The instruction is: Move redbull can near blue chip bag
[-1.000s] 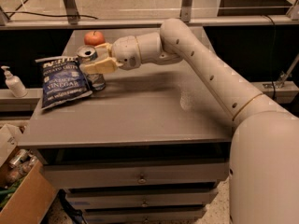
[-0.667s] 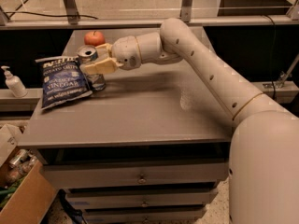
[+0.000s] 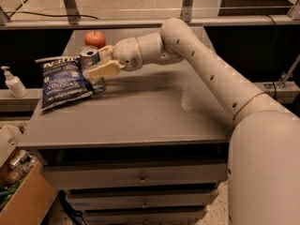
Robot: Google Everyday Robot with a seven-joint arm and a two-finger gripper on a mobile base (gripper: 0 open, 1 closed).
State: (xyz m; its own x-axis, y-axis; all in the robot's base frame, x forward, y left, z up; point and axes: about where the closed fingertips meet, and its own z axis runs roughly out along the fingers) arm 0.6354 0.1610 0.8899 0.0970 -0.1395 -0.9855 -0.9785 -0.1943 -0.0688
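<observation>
camera view shows us the gripper (image 3: 95,63) over the back left part of the table (image 3: 140,121), its two cream fingers (image 3: 104,70) opening around the can (image 3: 89,56), one finger crossing the front of the can and the other behind it. we see the can upright, silver top facing up, its lower end down by the table surface; we cannot tell whether it rests there or hangs just above. the can is right against the right edge of the bag (image 3: 63,81), which lies flat on the left side of the table with white "vinegar" lettering facing up. an apple (image 3: 94,39) sits just behind the can, nearer the back edge. the arm (image 3: 211,74) reaches in from the lower right, across the table, to the gripper. below the table top we see drawers (image 3: 140,177). a soap bottle (image 3: 13,82) stands on a ledge to the left, and a cardboard box (image 3: 23,200) sits on the floor at lower left.
</observation>
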